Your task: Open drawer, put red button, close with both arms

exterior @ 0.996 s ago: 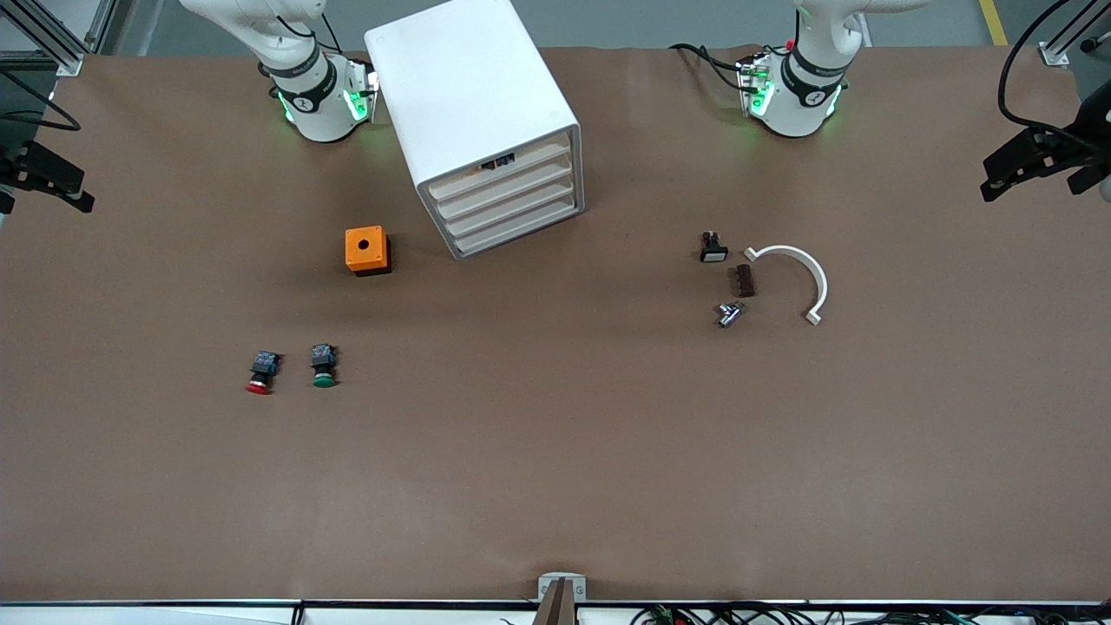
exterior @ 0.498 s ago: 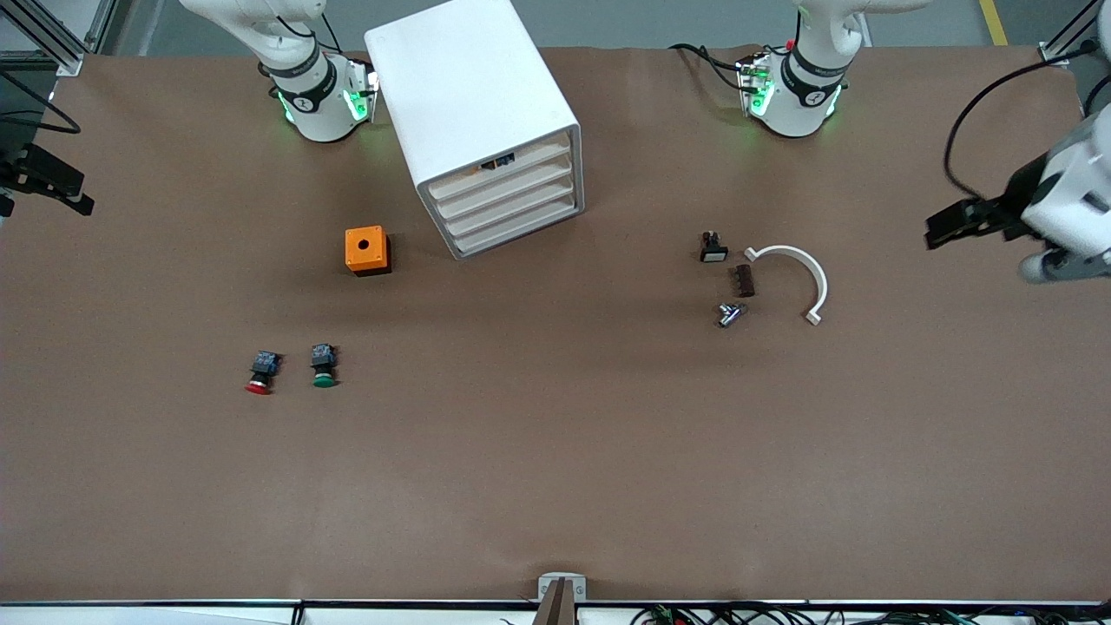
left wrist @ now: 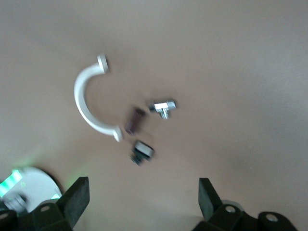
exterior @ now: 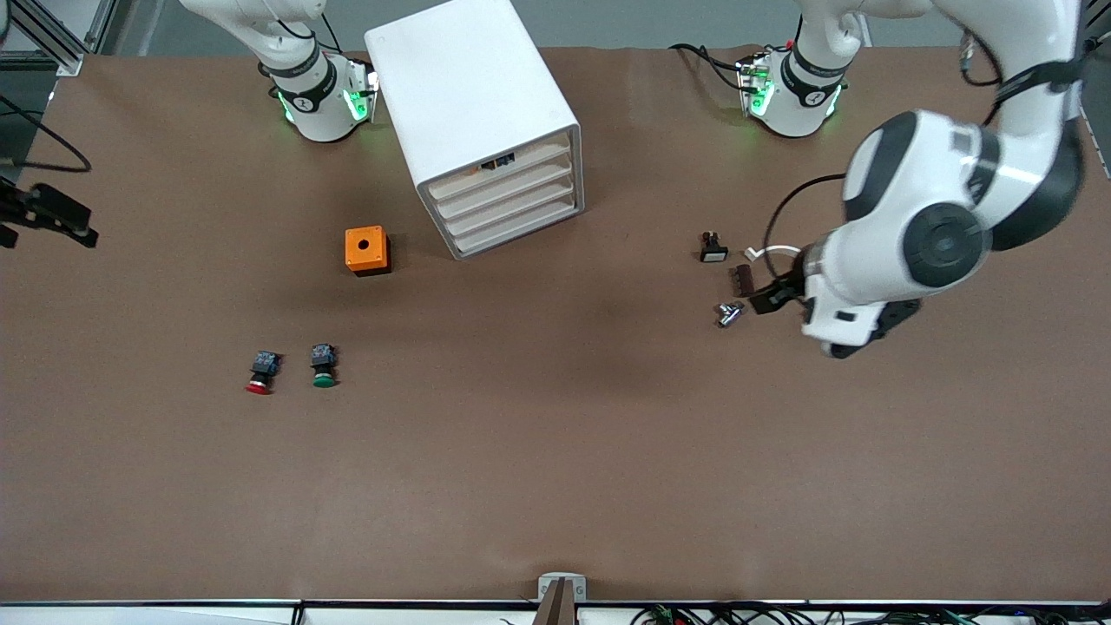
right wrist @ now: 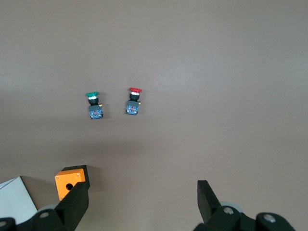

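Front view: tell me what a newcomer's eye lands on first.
The left arm dominates, swung low over the small parts at its end of the table, its open end effector over a brown block and a white curved bracket. Next comes the white cabinet between the two bases, all four drawers shut. Then the orange box, with the red button and green button nearer the camera.

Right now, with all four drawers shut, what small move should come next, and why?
Probably the left pincer, open over the small parts near the white clamp, should travel on toward the drawer, second from the top and shut. The red button lies untouched beside the green button; the right pincer is open at the table's edge.
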Available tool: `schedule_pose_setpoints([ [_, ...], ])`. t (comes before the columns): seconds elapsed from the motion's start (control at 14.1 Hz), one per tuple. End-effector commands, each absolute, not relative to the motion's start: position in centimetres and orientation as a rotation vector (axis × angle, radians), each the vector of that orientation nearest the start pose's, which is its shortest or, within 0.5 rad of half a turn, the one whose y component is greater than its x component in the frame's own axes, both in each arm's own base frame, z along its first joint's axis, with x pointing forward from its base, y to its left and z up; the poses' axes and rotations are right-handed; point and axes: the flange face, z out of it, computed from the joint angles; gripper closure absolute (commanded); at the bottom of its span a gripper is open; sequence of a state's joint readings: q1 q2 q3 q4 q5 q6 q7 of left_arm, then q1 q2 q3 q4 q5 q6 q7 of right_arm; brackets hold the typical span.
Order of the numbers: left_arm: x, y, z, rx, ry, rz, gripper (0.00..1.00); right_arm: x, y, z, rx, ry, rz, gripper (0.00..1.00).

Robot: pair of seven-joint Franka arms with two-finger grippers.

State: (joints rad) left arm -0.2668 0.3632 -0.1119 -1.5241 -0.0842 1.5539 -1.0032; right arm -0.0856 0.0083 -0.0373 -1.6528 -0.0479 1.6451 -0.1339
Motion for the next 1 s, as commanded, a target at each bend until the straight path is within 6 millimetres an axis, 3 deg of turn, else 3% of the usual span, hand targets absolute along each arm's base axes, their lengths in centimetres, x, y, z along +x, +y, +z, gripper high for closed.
schedule_pose_setpoints([
  [0.0, 57.7, -27.5, 40.7, -2.677, -1.201, 0.554, 0.0, 58.4, -10.4, 53.8, -3.184, 0.015, 0.153, 0.0],
  [0.14, 56.2, -31.1, 38.8, -2.504, -1.425, 0.613, 0.0, 59.5, -11.9, 51.1, -3.165, 0.056, 0.175, 0.0],
  [0.36, 54.2, -35.1, 35.0, -2.176, -1.713, 0.72, 0.0, 61.2, -10.9, 48.4, -3.138, 0.067, 0.054, 0.0],
  [0.5, 52.9, -37.6, 33.2, -1.969, -1.84, 0.843, 0.0, 63.1, -9.6, 43.6, -3.139, 0.144, 0.046, 0.0],
  [0.64, 52.3, -39.0, 33.0, -1.831, -1.906, 0.996, 0.0, 63.7, -8.2, 38.9, -3.142, 0.171, 0.006, 0.0],
  [0.71, 51.6, -40.5, 33.0, -1.742, -1.938, 1.069, 0.0, 63.4, -7.6, 36.3, -3.141, 0.214, -0.031, 0.0],
  [0.85, 51.6, -41.3, 30.7, -1.464, -2.009, 1.175, 0.0, 62.7, -7.2, 32.1, -3.142, 0.214, -0.086, 0.0],
  [0.92, 51.5, -41.9, 29.6, -1.343, -2.026, 1.217, 0.05, 62.4, -7.1, 30.4, -3.142, 0.216, -0.103, 0.0],
])
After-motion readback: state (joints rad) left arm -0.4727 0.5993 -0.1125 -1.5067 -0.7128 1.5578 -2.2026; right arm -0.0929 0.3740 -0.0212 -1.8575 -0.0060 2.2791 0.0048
